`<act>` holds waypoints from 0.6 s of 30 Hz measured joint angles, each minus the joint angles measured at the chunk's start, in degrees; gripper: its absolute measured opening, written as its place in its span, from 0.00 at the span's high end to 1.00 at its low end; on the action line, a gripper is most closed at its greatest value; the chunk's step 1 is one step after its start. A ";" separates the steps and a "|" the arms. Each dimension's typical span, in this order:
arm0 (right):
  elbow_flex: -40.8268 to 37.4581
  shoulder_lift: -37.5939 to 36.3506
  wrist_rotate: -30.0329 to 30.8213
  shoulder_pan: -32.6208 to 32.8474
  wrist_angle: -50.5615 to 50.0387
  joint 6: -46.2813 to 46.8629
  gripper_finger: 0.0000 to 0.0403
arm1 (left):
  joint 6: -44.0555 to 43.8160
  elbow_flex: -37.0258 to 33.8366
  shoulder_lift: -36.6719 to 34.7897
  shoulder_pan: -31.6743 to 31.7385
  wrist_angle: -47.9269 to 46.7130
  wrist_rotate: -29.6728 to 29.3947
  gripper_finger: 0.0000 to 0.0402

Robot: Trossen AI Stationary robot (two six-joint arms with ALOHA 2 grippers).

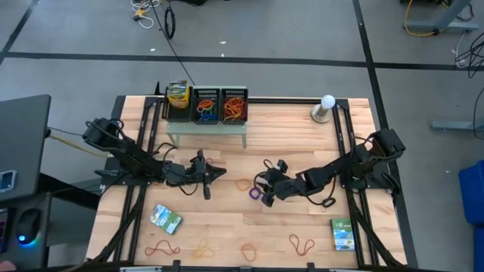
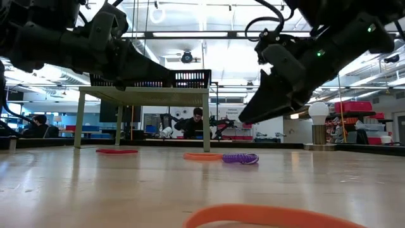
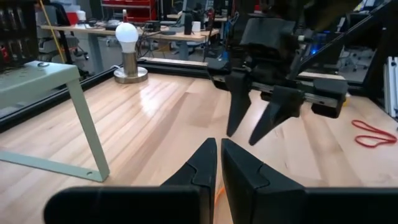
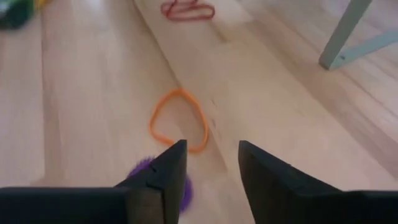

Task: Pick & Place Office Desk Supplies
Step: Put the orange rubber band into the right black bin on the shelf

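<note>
My right gripper (image 4: pixel 211 163) stands open just above the table's middle. A purple rubber band (image 4: pixel 149 169) lies flat on the wood beside and partly behind one of its fingers. An orange band (image 4: pixel 179 118) lies just beyond the fingertips, and a red band (image 4: pixel 186 9) farther on. In the low view the purple band (image 2: pixel 240 158) rests on the table, clear below my right gripper (image 2: pixel 248 116). My left gripper (image 3: pixel 219 160) is shut, hangs above the table facing the right one, and shows nothing between its fingers.
A pale-green shelf (image 1: pixel 206 132) at the back carries two black mesh trays (image 1: pixel 219 106) with bands and a crayon box (image 1: pixel 177 97). A light bulb (image 1: pixel 327 106) stands back right. Packets (image 1: pixel 165 219) (image 1: pixel 342 234) and several bands (image 1: pixel 301 243) lie along the near edge.
</note>
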 joint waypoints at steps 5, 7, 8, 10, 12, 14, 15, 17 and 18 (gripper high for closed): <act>4.03 0.00 -0.57 1.65 -10.60 1.42 0.57 | 0.21 0.00 -0.09 0.00 0.65 -0.03 0.93; 5.70 0.00 -1.30 1.92 -13.15 1.61 0.53 | 0.33 0.00 -0.09 0.00 0.63 -0.03 0.93; 6.40 0.00 -1.71 1.94 -13.98 2.19 0.51 | 0.33 0.00 -0.09 0.00 0.63 -0.01 0.93; 7.65 0.00 -1.93 1.74 -15.70 3.86 0.46 | 0.33 0.00 -0.09 0.00 0.60 -0.01 0.93; 9.00 0.00 -1.92 1.09 -16.90 6.36 0.42 | 0.33 0.00 -0.09 0.02 0.57 -0.01 0.93; 9.64 0.00 -2.03 0.14 -17.23 9.49 0.38 | 0.33 -0.02 -0.09 0.02 0.57 -0.01 0.93; 9.72 0.00 -2.38 -0.49 -17.32 10.76 0.36 | 0.33 -0.02 -0.09 0.02 0.57 0.00 0.93; 9.78 0.00 -3.35 -1.97 -17.37 12.51 0.35 | 0.33 -0.02 -0.09 0.02 0.57 0.01 0.93; 9.80 0.00 -4.20 -2.81 -17.47 13.21 0.35 | 0.33 -0.02 -0.09 0.02 0.57 0.01 0.93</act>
